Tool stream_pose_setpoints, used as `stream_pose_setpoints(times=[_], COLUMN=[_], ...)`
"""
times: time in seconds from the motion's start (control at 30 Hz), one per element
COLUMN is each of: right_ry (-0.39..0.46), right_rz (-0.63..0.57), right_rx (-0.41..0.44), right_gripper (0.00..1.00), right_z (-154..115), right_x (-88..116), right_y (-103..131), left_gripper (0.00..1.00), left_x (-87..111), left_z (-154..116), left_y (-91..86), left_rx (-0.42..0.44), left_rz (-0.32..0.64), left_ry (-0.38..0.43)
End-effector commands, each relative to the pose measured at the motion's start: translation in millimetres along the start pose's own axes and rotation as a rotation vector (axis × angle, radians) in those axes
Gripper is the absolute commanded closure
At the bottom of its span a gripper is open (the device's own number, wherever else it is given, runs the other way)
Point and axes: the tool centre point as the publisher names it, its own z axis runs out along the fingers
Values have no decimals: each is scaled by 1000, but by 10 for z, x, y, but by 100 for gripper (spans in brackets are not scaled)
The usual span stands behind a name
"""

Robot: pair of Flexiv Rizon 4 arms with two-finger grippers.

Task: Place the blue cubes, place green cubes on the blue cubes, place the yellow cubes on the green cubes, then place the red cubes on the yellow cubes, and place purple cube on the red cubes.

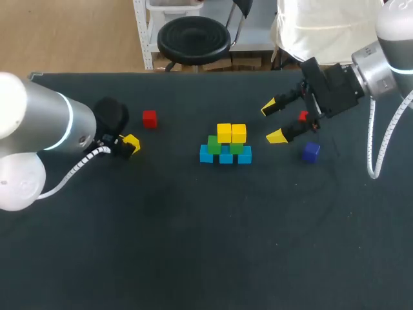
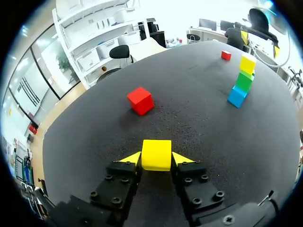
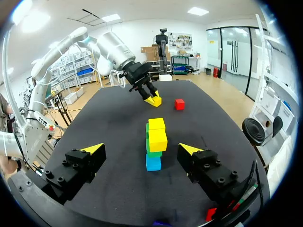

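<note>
Closest is the yellow cube (image 2: 156, 151), squeezed between both fingers of the left hand (image 2: 157, 158), over the dark surface (image 1: 193, 245) and well apart from the stack (image 1: 226, 145). Near the stack, the right hand (image 1: 273, 121) hangs wide open and holds nothing. If the yellow cube comes in crooked, it could bump the stack and knock it down. It is small and bright, with flat sides.
</note>
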Motion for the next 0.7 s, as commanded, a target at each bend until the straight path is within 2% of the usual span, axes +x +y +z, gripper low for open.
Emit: stream_pose_setpoints(times=[0.03, 0.17, 0.3, 0.37, 0.47, 0.7], right_ry=[0, 0, 0, 0, 0, 0], right_rz=[0, 0, 0, 0, 0, 0], right_rx=[2, 2, 2, 2, 2, 2], right_gripper=[0, 0, 0, 0, 0, 0], right_z=[-3, -3, -3, -3, -3, -3], right_x=[-2, -2, -2, -2, -2, -2], right_y=[6, 6, 6, 6, 6, 6], left_gripper=[100, 100, 100, 100, 100, 100], left_x=[-22, -37, -89, -147, -246, -468], left_z=[8, -22, -102, -151, -255, -518], left_y=[-7, -43, -113, -170, -269, -399], left_rx=[2, 27, 97, 174, 243, 339], left_rz=[5, 38, 71, 107, 177, 268], left_ry=[-1, -17, -46, -53, -68, -106])
